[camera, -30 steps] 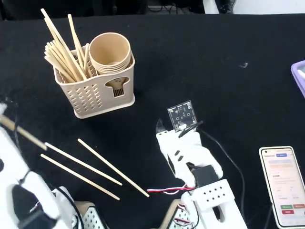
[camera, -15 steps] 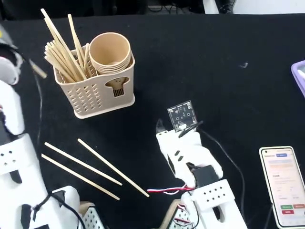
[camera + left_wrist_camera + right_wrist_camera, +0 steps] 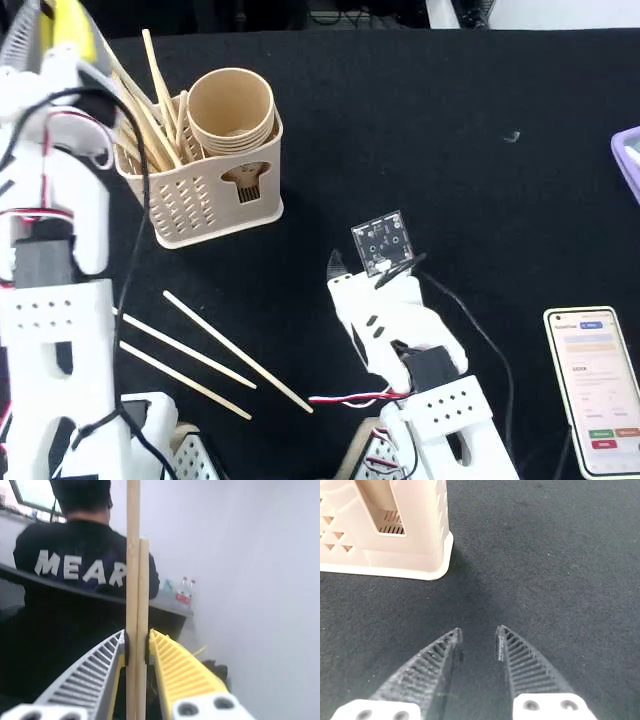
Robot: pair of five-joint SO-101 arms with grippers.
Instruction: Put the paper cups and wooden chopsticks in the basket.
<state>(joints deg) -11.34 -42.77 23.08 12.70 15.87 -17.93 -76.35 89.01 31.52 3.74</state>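
- The left gripper (image 3: 136,641) is clamped on two chopsticks (image 3: 133,580). They lie side by side, touching, and run straight between the ribbed fingers (image 3: 172,665). One stick reaches farther past the tips than the other.
- This gripper is aimed outward at the room rather than down at the surface (image 3: 420,120).
- In the high view it sits at the far left corner, just beside the left end of the basket (image 3: 205,195). Whether the held pair touches the sticks standing in the basket I cannot tell.
- The left arm (image 3: 50,300) stretches from the near edge straight away along the left side of the surface.
- The basket stands upright. A bundle of sticks (image 3: 150,105) leans in its left compartment, and a stack of cups (image 3: 230,105) sits in the right one.
- Three loose chopsticks (image 3: 235,350) lie on the surface near the front, between the two arms. They are roughly parallel and well apart from the basket.
- The right gripper (image 3: 478,636) is narrowly open and holds nothing. It is low over bare surface, pointed toward a bottom corner of the basket and apart from it.
- The right arm (image 3: 410,350) lies low at the front middle, angled toward the basket.
- A phone (image 3: 595,385) lies at the front right.
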